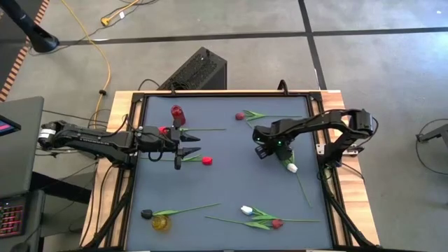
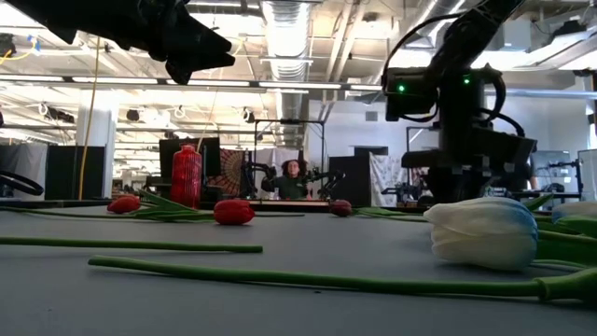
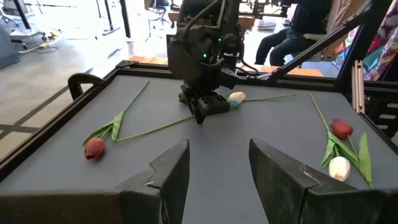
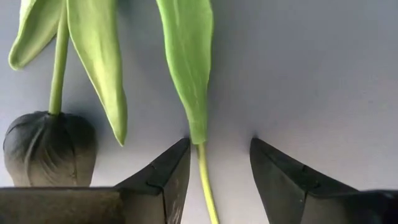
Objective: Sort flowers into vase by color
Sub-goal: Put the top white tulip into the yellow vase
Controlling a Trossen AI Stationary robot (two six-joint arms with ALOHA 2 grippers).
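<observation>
My right claw [image 1: 261, 150] points down at the table [image 1: 231, 178] on its 3 o'clock side. The fingers [image 4: 171, 171] are partly spread with a thin green stem [image 4: 205, 180] running between them, not pinched. A white tulip [image 1: 291, 167] lies just beside the claw at its 4 o'clock, and a dark tulip head [image 4: 50, 149] shows close by my fingers. My left claw [image 1: 183, 148] hovers on the 9 o'clock side, partly spread and empty. A red tulip [image 1: 207, 160] lies near at its 4 o'clock, the red vase [image 1: 178, 114] at its 12 o'clock. The yellow vase [image 1: 160, 223] stands toward the table's 7 o'clock.

Left gripper [image 1: 183, 148] hovers partly spread; right gripper [image 1: 260, 151], apparently parted, is lowered.
</observation>
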